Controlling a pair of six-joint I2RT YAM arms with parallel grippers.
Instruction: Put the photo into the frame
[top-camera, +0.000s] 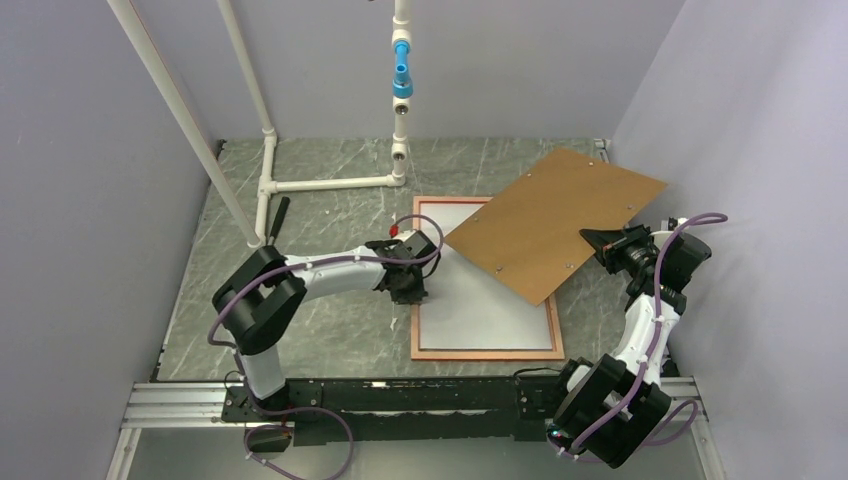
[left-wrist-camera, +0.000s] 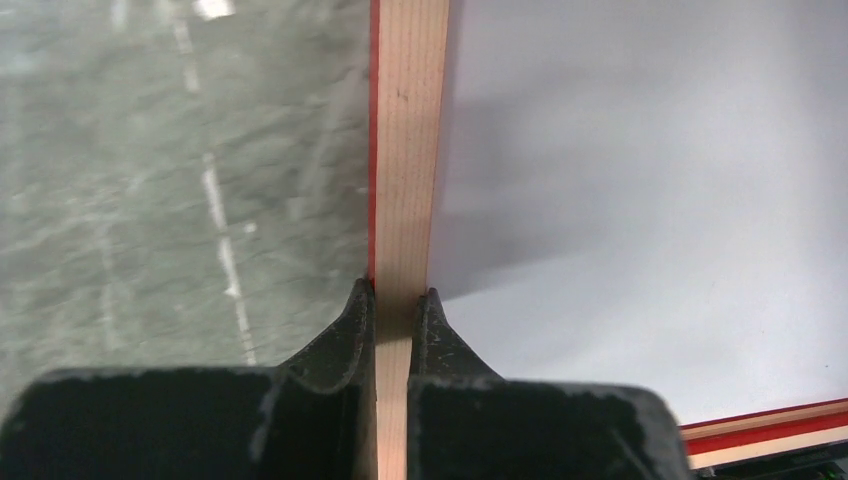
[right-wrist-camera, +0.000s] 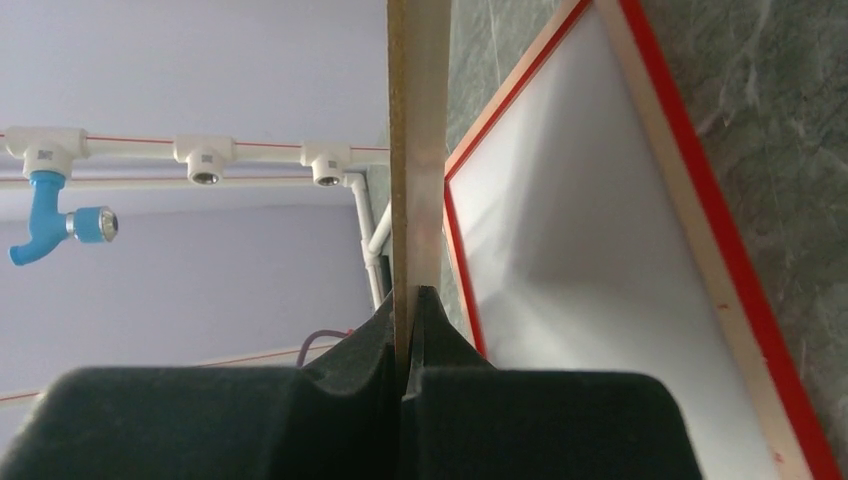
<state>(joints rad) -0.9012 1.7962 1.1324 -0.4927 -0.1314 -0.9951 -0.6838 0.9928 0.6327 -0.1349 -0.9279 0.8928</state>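
Well, on the far left we see white pipes (top-camera: 320, 184) standing on the grey, marble-looking table (top-camera: 330, 200), and a blue tap (top-camera: 402, 80) hangs higher up at the back. Next comes our left arm, which reaches to the right across the table. Our left gripper (top-camera: 408, 283) is pinched tight on the left side of the frame (top-camera: 485, 352). In the left wrist view its two black fingers (left-wrist-camera: 345, 330) sit one on each side of the pale wood strip, touching it. The frame lies flat on the table near the middle, with its pale wood face up and a thin red line along its outer edge. Inside the frame lies the photo (top-camera: 490, 300), white side up, and it fills the space between the borders. Further right, a brown board (top-camera: 555, 222) is up in the air and tilted. From above it covers the far right corner of the frame and part of the photo. Our right gripper (top-camera: 598, 240) is clamped on the right edge of the brown board. In the right wrist view the board's thin edge runs straight up from between the closed fingers (right-wrist-camera: 440, 335), with the white photo and the red edge of the frame off to the right of it.
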